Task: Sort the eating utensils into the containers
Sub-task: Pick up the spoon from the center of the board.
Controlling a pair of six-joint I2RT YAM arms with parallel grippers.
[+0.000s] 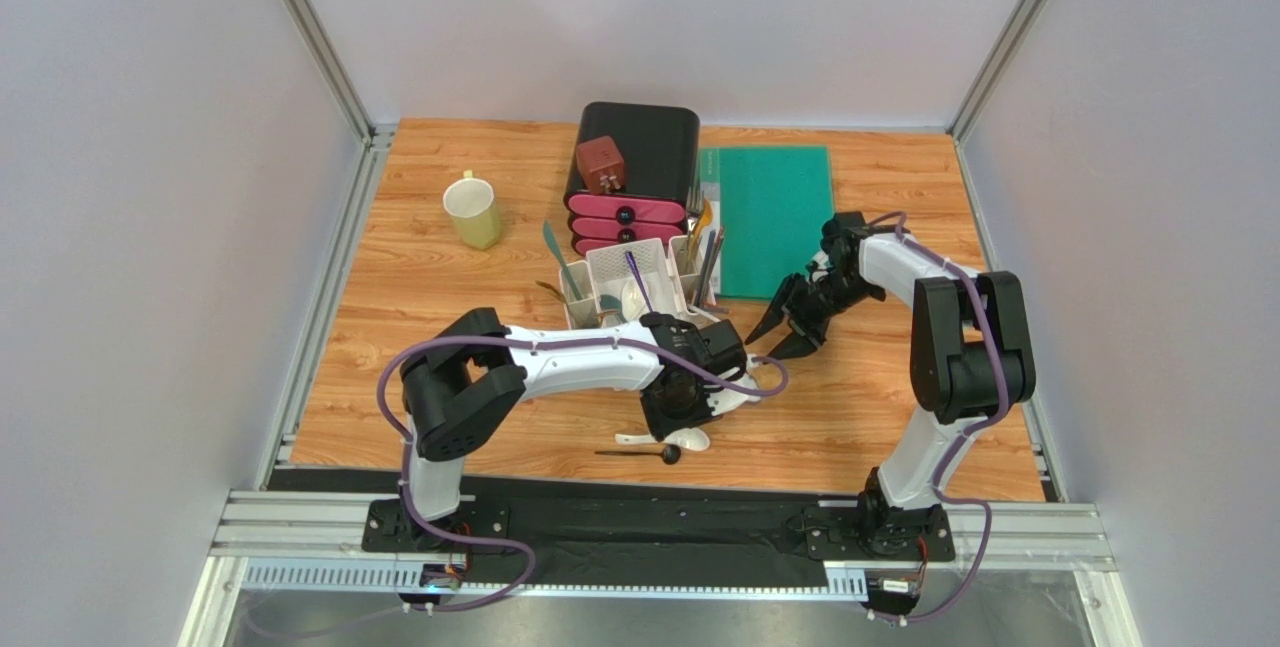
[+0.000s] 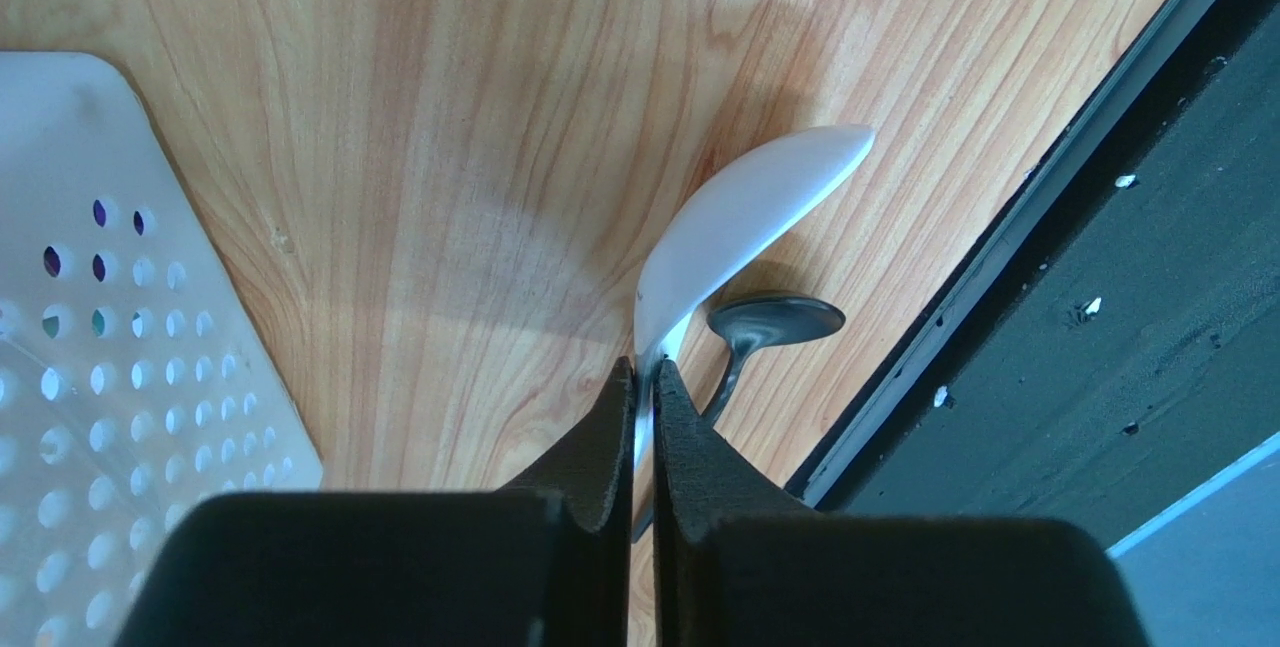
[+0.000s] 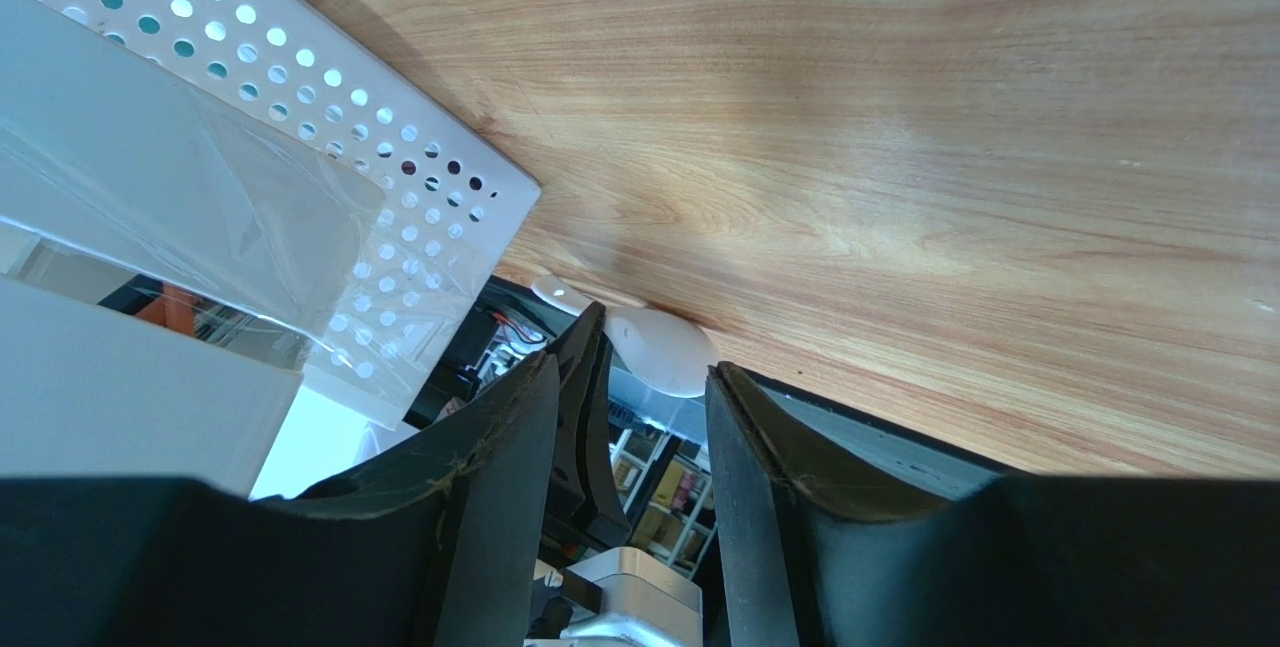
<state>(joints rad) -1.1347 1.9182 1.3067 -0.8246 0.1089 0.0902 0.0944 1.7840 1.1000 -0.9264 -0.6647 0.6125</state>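
- A wood-grain table (image 1: 842,430) forms the floor of a small enclosed booth.
- A plain pale grey back wall (image 1: 661,17) and matching side walls (image 1: 135,227) close it in.
- Metal posts (image 1: 311,32) mark the two back corners.
- A black strip (image 1: 646,505) and a ribbed aluminium rail (image 1: 301,527) run along the near edge.
- The light is soft and even, with faint shadows.

No text, label, brand or number could be read, none on the white caddy (image 1: 601,287), the drawer box (image 1: 639,152), the mug (image 1: 472,212), the green mat (image 1: 774,220)
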